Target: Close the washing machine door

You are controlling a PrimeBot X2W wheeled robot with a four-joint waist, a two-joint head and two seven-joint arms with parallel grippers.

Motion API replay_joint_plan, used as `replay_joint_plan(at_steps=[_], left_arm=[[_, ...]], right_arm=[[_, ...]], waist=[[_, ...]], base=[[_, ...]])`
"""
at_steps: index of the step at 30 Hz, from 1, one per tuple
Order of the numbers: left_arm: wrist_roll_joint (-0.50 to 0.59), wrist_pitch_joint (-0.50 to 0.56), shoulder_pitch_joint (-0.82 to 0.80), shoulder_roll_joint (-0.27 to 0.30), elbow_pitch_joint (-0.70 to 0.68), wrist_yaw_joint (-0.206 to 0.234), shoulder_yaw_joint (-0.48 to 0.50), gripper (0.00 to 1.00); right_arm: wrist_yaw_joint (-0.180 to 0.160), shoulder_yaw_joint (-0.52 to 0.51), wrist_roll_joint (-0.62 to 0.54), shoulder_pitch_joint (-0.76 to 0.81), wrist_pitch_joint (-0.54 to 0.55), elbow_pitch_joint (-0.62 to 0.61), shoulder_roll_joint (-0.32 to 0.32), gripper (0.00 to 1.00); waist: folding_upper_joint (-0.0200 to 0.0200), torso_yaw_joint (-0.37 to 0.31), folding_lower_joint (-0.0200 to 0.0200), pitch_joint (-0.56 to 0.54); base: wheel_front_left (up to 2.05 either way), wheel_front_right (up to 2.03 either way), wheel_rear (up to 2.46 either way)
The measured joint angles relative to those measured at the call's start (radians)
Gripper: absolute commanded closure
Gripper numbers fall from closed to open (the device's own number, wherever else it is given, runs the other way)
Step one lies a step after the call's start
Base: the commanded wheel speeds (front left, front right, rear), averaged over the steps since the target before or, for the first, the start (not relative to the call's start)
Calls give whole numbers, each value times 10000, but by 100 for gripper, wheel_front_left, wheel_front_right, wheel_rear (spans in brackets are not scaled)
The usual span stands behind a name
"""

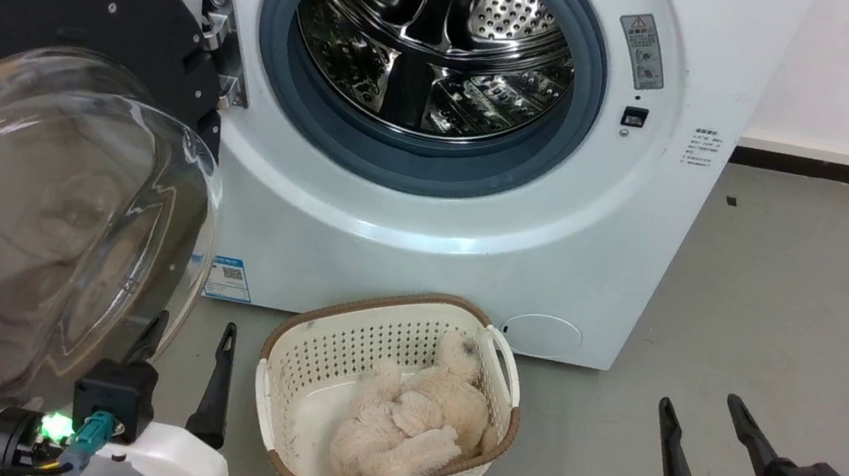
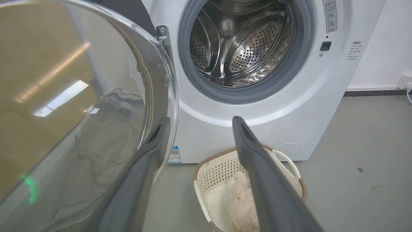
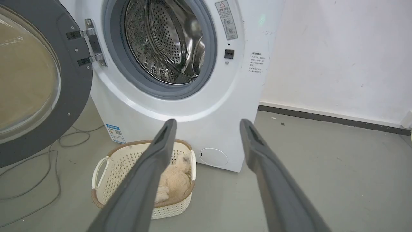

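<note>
The washing machine door (image 1: 21, 149) stands swung wide open at the left, its black rim and bulging clear glass bowl facing me, hung on a metal hinge (image 1: 220, 48). In the wrist views the door (image 2: 80, 106) (image 3: 35, 80) fills the left side. The steel drum opening (image 1: 434, 44) of the white washer is uncovered. My left gripper (image 1: 191, 337) is open low at the left, one finger partly behind the glass bowl's lower edge, nothing between its fingers. My right gripper (image 1: 700, 405) is open at the lower right, far from the door.
A cream perforated basket (image 1: 304, 355) with a fluffy beige plush toy (image 1: 412, 423) sits on the grey floor in front of the washer, between my two arms. Cables (image 3: 48, 151) lie on the floor under the door. A white wall (image 3: 338, 58) runs to the right.
</note>
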Motion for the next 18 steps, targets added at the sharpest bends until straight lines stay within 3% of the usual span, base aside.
replay_joint_plan(at_steps=[18], left_arm=[[-125, -357, 1, 0, 21, 107, -12, 0]], right_arm=[[2, 194, 255, 0, -368, 25, 0, 0]], waist=[[0, 455, 1, -10]], base=[[0, 0, 0]])
